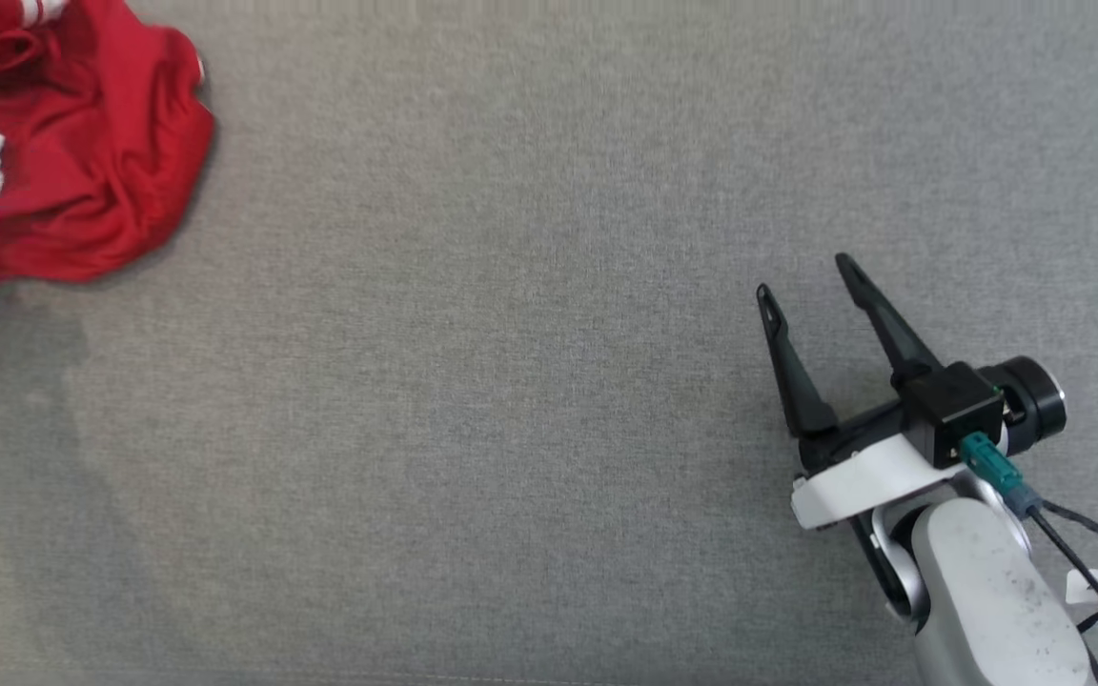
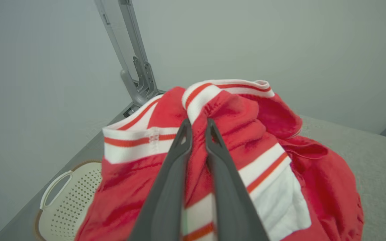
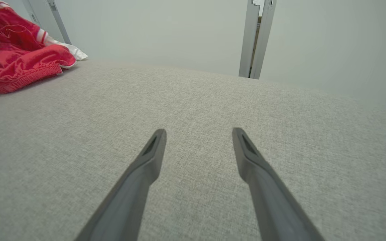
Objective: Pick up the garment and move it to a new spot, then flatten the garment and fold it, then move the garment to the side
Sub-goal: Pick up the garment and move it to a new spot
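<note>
In the head view we see the garment, red and crumpled in a heap, at the far left corner of the grey table. The right gripper is well apart from it at the lower right, jaws spread wide over the table, a dark cable trailing from its wrist.

In the left wrist view we find the left gripper narrowed to a pinch on a raised fold of the garment, whose red fabric carries white bands with orange stripes. A cream perforated basket lies at its lower left; a metal post rises behind.

In the right wrist view the right gripper stands wide and empty above the table, the garment far off at upper left.
</note>
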